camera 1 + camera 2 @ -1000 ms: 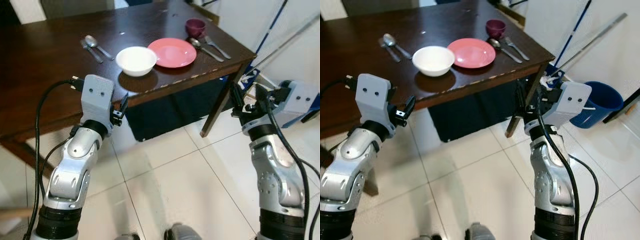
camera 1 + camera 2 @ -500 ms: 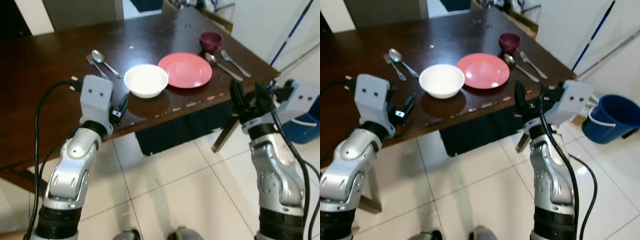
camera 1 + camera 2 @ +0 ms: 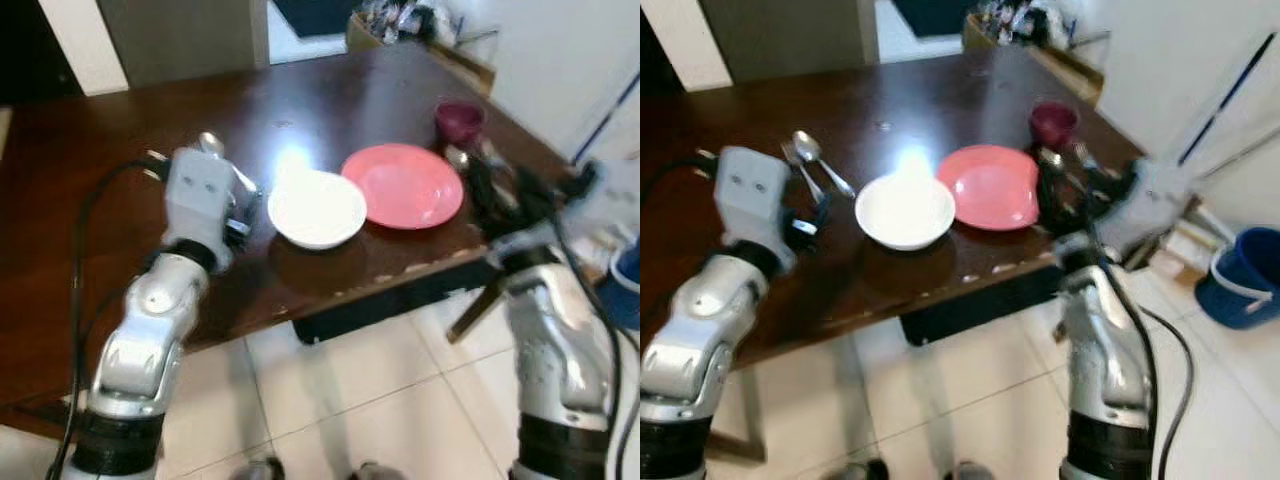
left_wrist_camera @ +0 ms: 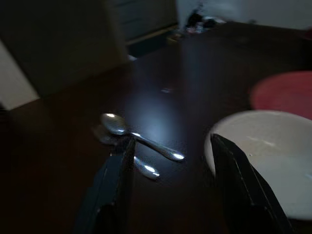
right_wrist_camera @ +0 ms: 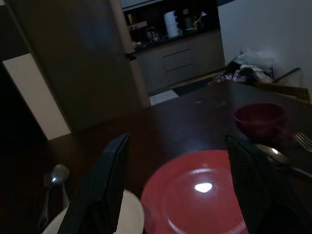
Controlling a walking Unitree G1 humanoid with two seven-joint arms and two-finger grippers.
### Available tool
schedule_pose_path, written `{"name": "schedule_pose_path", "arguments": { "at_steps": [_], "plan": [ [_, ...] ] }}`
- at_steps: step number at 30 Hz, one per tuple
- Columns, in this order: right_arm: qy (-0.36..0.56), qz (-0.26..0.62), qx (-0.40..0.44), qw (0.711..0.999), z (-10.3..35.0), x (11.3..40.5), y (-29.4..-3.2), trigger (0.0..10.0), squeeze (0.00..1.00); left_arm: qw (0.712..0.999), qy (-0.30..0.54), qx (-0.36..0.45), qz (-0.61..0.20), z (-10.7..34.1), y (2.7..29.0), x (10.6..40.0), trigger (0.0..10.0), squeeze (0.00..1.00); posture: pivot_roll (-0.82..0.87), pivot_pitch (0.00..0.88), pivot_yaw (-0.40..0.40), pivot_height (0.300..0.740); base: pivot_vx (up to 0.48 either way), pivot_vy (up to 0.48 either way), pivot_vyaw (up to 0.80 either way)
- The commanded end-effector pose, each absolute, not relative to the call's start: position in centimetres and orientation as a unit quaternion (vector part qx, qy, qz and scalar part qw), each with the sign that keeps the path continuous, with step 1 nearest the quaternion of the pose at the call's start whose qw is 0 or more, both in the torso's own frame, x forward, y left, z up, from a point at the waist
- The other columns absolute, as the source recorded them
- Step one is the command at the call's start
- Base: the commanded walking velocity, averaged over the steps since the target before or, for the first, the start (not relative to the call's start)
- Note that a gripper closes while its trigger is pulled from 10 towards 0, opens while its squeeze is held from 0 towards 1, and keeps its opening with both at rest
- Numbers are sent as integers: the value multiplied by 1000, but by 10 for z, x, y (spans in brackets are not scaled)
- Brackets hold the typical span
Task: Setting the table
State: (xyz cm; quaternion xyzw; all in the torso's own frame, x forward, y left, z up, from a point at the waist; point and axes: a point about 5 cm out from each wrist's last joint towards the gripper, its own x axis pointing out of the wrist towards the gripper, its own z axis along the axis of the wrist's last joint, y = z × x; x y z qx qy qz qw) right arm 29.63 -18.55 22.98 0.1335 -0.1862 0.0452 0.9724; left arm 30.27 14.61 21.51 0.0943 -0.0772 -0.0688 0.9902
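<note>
Left end effector (image 4: 168, 170) open, empty — spoon (image 4: 139, 139) lying just ahead between the fingers, white bowl (image 4: 273, 156) beside its right finger. Right end effector (image 5: 178, 185) open too, pink plate (image 5: 200, 195) directly ahead on the bench (image 3: 100, 170), maroon cup (image 5: 258, 119) beyond.

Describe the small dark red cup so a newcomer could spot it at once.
Start at the dark wooden table and find the pink plate beside the white bowl. Beyond the plate, toward the table's far right corner, stands the cup. It is the one deep maroon piece, smaller and taller than the flat plate.
</note>
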Motion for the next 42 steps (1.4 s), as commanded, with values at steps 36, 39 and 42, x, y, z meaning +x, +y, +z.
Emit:
{"name": "schedule_pose_path", "arguments": {
  "at_steps": [36,39,42],
  "plan": [
    [-82,213,176,958,210,334,-145,10000,0,994,-26,106,16,203,184,289,10000,0,1,80,17,740,87,0,65],
    [-40,206,157,965,194,351,-142,10000,0,992,3,128,10,205,203,285,10000,0,60,80,0,740,0,0,0],
    [-28,195,147,969,187,358,-144,10000,0,991,15,130,15,208,215,282,10000,0,112,88,-25,740,0,0,0]
  ]
}}
